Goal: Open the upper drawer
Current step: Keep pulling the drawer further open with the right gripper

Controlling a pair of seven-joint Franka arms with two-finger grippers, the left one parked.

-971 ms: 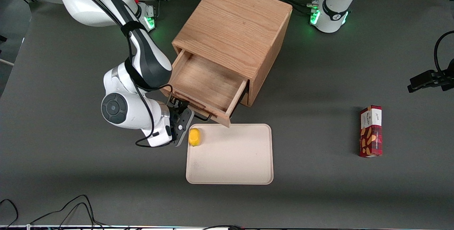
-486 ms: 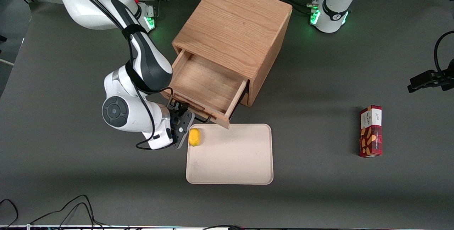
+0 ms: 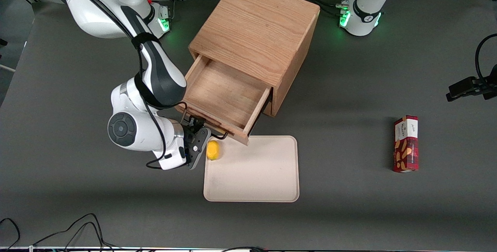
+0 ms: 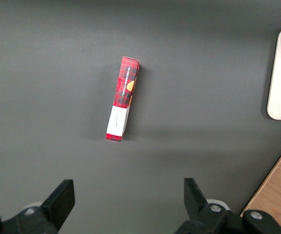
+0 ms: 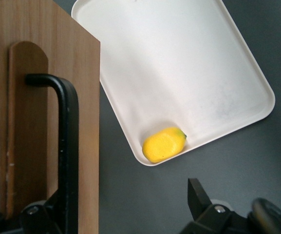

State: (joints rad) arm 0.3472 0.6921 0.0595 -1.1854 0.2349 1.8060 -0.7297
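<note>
The wooden cabinet (image 3: 256, 26) stands mid-table. Its upper drawer (image 3: 225, 94) is pulled well out and its inside is bare. The bottom drawer is hidden under it. The black wire handle (image 3: 220, 137) runs along the drawer front; in the right wrist view the handle (image 5: 71, 146) lies on the oak front (image 5: 28, 122). My right gripper (image 3: 198, 137) is at the handle's end toward the working arm. In the wrist view the gripper (image 5: 125, 202) is open, with one finger close against the handle bar and the other well apart over the dark table.
A cream tray (image 3: 264, 178) lies just nearer the front camera than the drawer front, with a yellow lemon (image 3: 212, 150) in the corner by my gripper; both show in the wrist view, tray (image 5: 189, 63) and lemon (image 5: 163, 145). A red snack box (image 3: 406, 143) lies toward the parked arm's end.
The drawer has slid a little further out toward the tray. My gripper and wrist have moved with it, slightly nearer the front camera and toward the working arm's end.
</note>
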